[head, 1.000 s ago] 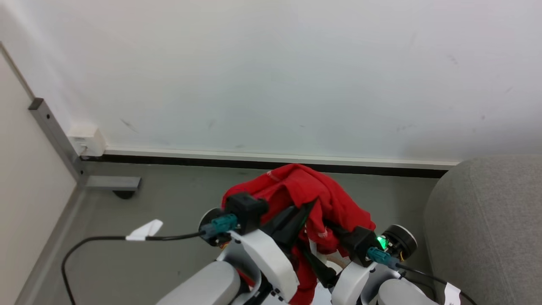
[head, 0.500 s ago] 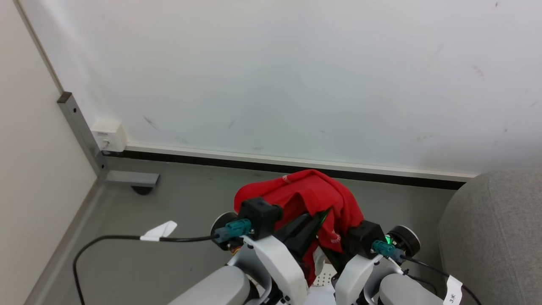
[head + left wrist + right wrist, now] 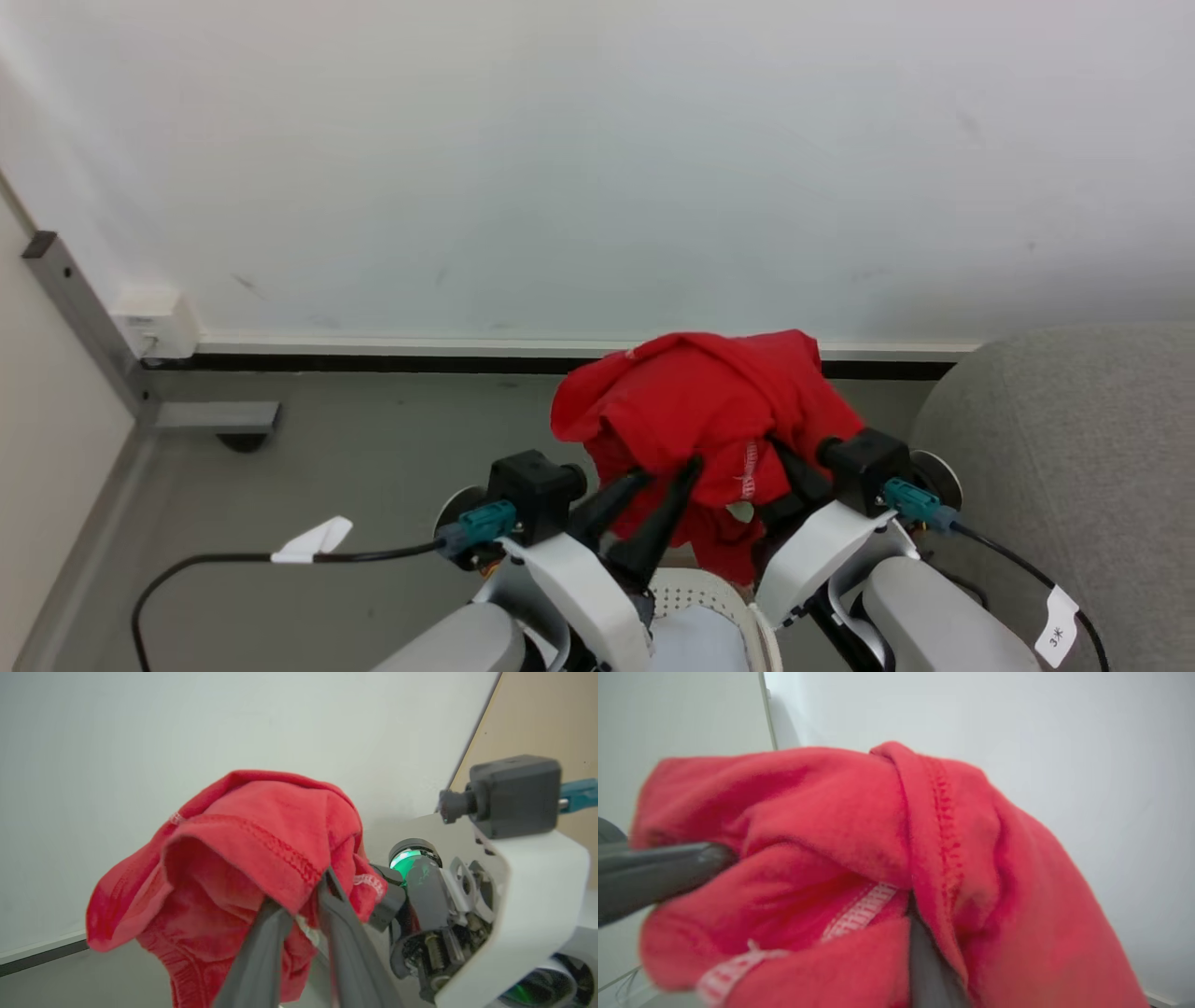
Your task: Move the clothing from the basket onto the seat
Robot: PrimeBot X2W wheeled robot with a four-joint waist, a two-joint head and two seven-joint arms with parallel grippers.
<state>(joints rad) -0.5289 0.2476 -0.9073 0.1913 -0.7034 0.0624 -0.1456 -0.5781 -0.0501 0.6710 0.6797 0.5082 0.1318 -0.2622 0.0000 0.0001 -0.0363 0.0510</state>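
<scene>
- Clothing [image 3: 709, 411] is hanging bunched in the air, draped over and just beyond both pairs of fingers, and it is clear of the basket [image 3: 752, 607] lying below and behind them
- The left gripper [image 3: 669, 469] is opening and letting go of a stitched hem: in the left wrist view its fingers [image 3: 261, 947] are parting at the red cloth, and this grip seems to be no longer carrying the near side of the bundle
- The right gripper [image 3: 792, 474] is sitting buried under the red folds. The right wrist view is showing one dark finger [image 3: 924, 966] with fabric lying over it, so I cannot tell how far that pair is parted, but it is clamping the cloth
- Both arms are being held raised and close together, probably so that the loose fabric is gathered above the fingertips and not trailing over the basket rim
- The seat [image 3: 1055, 448] is lying just to the right of the right fingers and lower than the bundle, and that height looks meant to clear its rounded edge
- A pale cloth [image 3: 695, 644] is resting in the basket beneath the left fingers, apart from the clothing
- By my reading the carry is under way and the set-down on the seat is not yet done
</scene>
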